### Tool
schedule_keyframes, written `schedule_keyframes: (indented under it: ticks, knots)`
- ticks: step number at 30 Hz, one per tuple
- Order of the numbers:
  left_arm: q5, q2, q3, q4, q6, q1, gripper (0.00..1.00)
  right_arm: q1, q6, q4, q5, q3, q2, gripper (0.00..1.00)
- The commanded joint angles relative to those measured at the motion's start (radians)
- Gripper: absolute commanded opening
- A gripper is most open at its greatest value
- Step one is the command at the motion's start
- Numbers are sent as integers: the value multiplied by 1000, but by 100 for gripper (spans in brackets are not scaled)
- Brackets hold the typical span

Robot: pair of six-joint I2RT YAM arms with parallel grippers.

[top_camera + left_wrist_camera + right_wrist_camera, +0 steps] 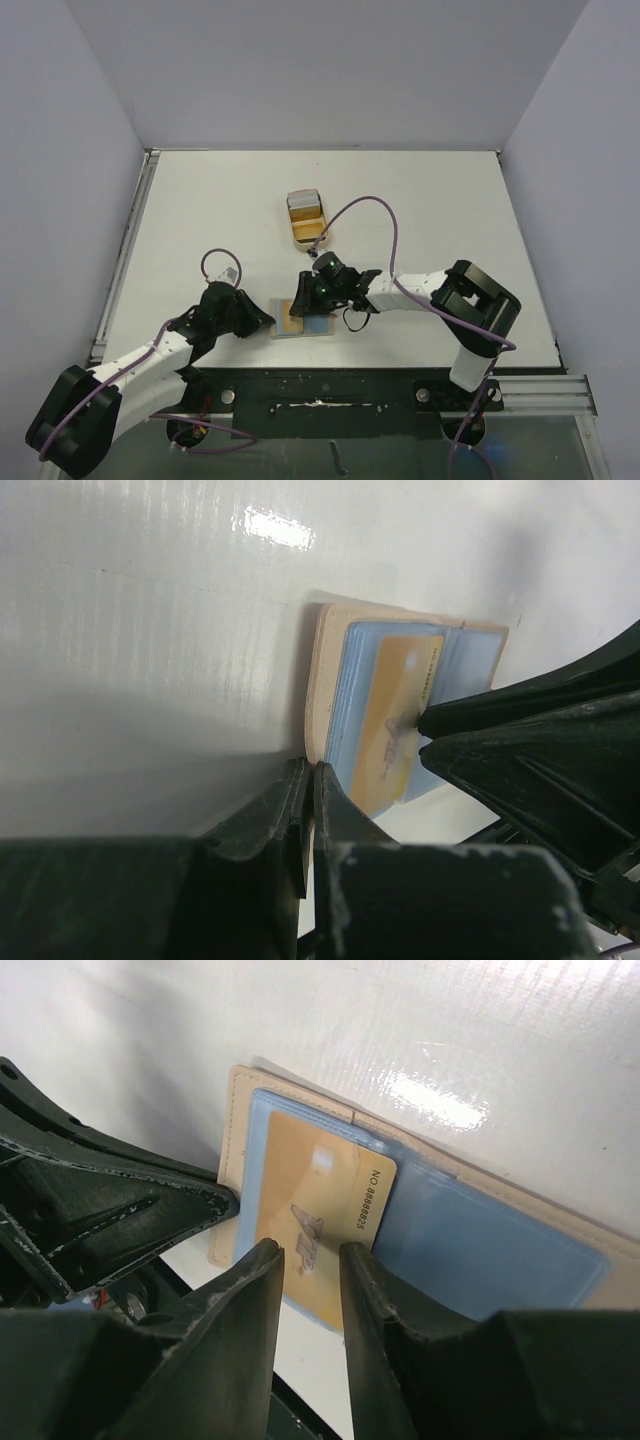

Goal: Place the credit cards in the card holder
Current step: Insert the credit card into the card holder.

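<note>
Two sets: my left jaws clenched beside the card holder (318, 670), right jaws parted over the gold card (320, 1190).

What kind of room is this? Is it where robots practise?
Probably a robot test bench in a lab, not a home: a left arm and right arm mounted by a metal rail, a white table, plain grey walls.

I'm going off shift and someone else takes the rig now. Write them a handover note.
Left gripper: shut, tips at the edge of the open card holder.
Right gripper: jaws slightly apart, tips over the gold card, which lies on the holder's blue sleeves.
Done: cannot tell whether that card is in a slot.
To do: seat it, then fetch what look like more cards from the tan tray farther back.
</note>
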Motion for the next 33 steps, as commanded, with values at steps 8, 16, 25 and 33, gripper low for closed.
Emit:
schedule_keyframes:
  ticks: [8,16,25,33]
  knots:
    - [2,-31,-2,23,12,-6,0,6,20,-56,106,15,-74,41]
    - [7,-24,-3,35,14,-6,0,14,20,-47,73,51,-2,43]
    - [11,-15,-5,48,14,-6,0,30,16,9,7,78,41,42]
    - [14,5,4,59,18,-6,0,31,17,26,-25,77,18,40]
